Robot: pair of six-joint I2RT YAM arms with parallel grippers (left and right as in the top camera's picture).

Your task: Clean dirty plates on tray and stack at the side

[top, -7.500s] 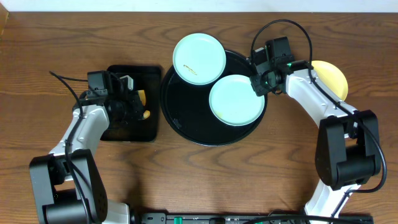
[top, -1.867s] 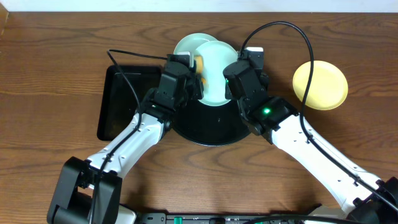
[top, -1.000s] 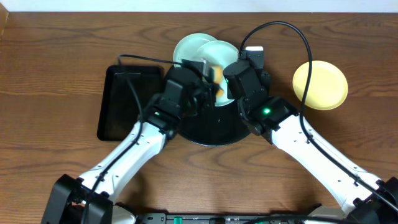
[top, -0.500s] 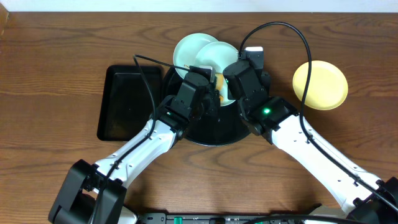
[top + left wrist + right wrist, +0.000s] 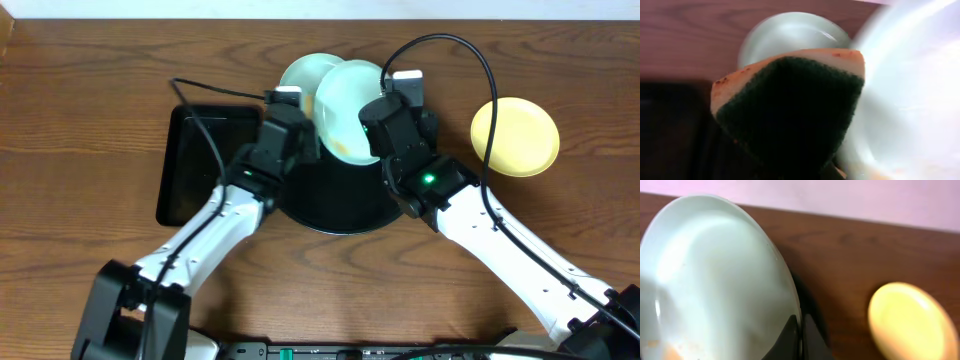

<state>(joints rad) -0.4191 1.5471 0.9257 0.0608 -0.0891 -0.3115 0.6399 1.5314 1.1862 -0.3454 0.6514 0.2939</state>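
My right gripper point(image 5: 372, 125) is shut on the rim of a pale mint-blue plate point(image 5: 343, 108), holding it tilted above the round black tray point(image 5: 340, 205). In the right wrist view both fingers point(image 5: 790, 335) pinch that plate point(image 5: 715, 275), and an orange-brown smear shows at its lower edge. My left gripper point(image 5: 300, 125) is shut on a sponge point(image 5: 790, 105), dark green face with an orange body, just left of the held plate point(image 5: 910, 90). A second mint plate point(image 5: 298, 75) lies behind on the tray's far rim. The yellow plate point(image 5: 515, 135) rests on the table to the right.
A rectangular black tray point(image 5: 195, 165) sits on the wooden table left of the round tray. The forearms come in from either side, leaving the round tray's near half mostly clear. Cables arc above the arms. The yellow plate point(image 5: 910, 320) lies right of my right gripper.
My left gripper has drawn the sponge leftward off the held plate's face. The plate stays gripped by the right gripper and now shows more of its face.
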